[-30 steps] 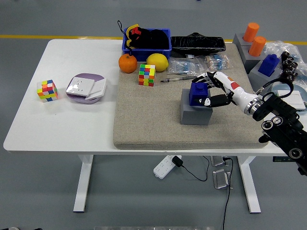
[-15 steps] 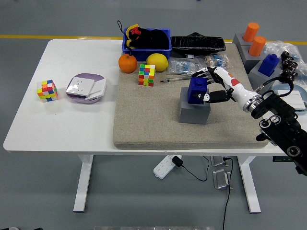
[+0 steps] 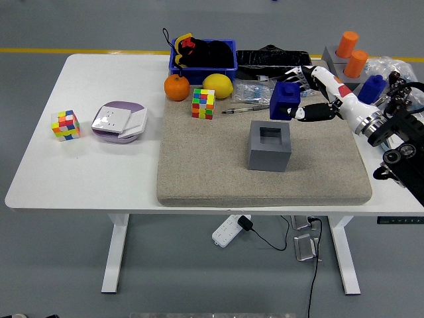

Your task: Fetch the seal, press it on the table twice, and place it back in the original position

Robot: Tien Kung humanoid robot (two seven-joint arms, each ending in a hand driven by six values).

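The blue seal (image 3: pixel 285 101) is in my right hand (image 3: pixel 302 97), lifted clear of its grey holder block (image 3: pixel 270 145) and held up and to the right of it, over the far right part of the beige mat (image 3: pixel 212 165). The hand's fingers are curled around the seal. The holder's square socket (image 3: pixel 270 134) is open and empty. My left arm is out of view.
Behind the holder lie a pen (image 3: pixel 242 109), a colour cube (image 3: pixel 203 103), a lemon (image 3: pixel 216 85), an orange (image 3: pixel 176 87) and a blue bin (image 3: pixel 202 54). More seals (image 3: pixel 358 63) stand on grey blocks at far right. A second cube (image 3: pixel 65 125) and a purple-white box (image 3: pixel 119 121) sit left.
My right hand has lifted the blue seal out of the grey holder and carried it up and to the right. The holder's socket now shows empty.
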